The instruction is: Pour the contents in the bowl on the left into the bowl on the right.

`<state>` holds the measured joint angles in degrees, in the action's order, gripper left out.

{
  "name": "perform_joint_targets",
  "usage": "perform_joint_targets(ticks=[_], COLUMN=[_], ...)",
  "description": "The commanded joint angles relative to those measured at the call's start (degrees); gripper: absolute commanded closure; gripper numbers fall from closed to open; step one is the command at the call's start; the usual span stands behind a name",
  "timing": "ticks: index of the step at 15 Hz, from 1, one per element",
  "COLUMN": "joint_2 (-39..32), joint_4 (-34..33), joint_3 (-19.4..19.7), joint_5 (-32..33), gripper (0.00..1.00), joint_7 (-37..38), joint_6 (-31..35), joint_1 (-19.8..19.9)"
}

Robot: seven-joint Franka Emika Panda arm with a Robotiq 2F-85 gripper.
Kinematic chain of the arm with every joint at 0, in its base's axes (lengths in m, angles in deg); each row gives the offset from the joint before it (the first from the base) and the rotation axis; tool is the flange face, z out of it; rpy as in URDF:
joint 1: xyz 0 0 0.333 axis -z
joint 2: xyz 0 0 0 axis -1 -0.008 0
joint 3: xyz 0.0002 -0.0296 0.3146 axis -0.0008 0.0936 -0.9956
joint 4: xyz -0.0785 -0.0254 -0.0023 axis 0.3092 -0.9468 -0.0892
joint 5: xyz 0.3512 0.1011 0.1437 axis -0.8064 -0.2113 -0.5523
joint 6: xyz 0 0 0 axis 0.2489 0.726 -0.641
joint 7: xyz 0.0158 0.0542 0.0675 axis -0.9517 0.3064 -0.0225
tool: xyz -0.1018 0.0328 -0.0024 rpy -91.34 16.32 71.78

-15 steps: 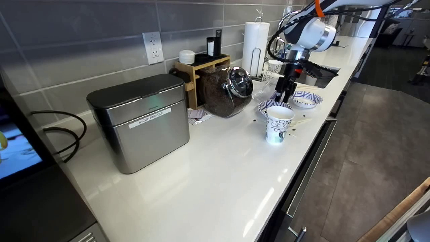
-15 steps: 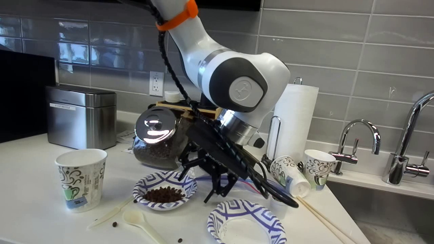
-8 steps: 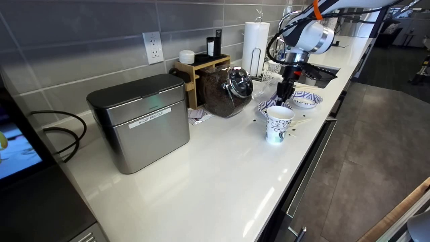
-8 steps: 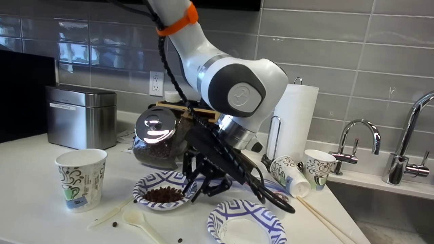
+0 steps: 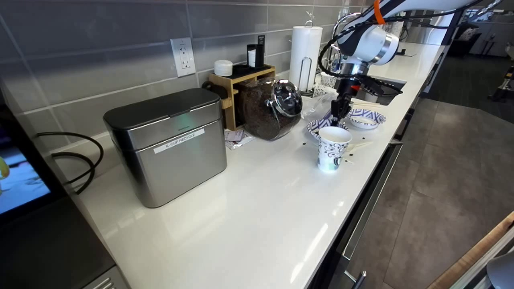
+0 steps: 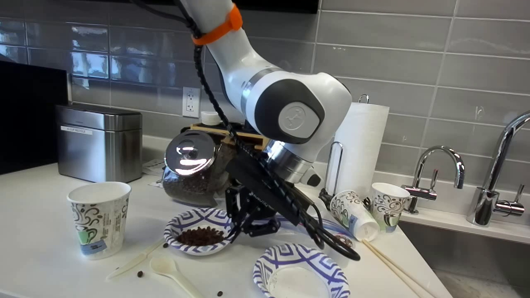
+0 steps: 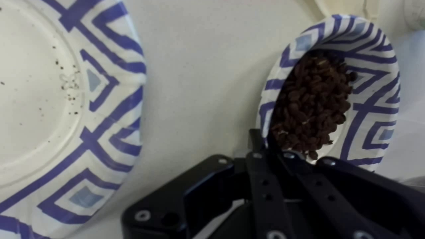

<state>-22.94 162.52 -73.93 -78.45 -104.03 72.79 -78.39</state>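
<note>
Pincer (image 7: 264, 141), 1: pinching the rim of the bean bowl (image 7: 372, 83), which lies at 2 o'clock in the wrist view. Target bowl (image 7: 59, 113), 1: at 9 o'clock; pour likely heads there.

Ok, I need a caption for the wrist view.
Gripper clamping a bowl of beans by its rim; a second bowl, flecked with specks, sits apart.

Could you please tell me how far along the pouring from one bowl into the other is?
Done: the gripper is closed on the rim of the bean-filled bowl. In hand: that bowl, though whether it is off the counter I can't tell. Left: the pour itself, likely lifting, carrying across and tipping, since the beans lie in that bowl and the receiving bowl shows only dark specks.
</note>
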Motion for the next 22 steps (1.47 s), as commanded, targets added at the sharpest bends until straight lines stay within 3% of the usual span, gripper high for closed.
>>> perform_joint_targets(ticks=[1, 9, 14, 22], joint_2=[-1.38, -1.35, 2.68, 6.93], joint_4=[-1.80, -3.14, -1.41, -3.62], joint_3=[-0.89, -1.71, -1.16, 3.33], joint_5=[-0.04, -4.63, -6.32, -4.16], gripper=[0.99, 0.99, 0.99, 0.99], joint_7=[-0.38, -7.12, -10.18, -9.96], joint_6=[-2.19, -7.82, -9.11, -18.61], joint_1=[1.13, 4.35, 6.16, 6.91])
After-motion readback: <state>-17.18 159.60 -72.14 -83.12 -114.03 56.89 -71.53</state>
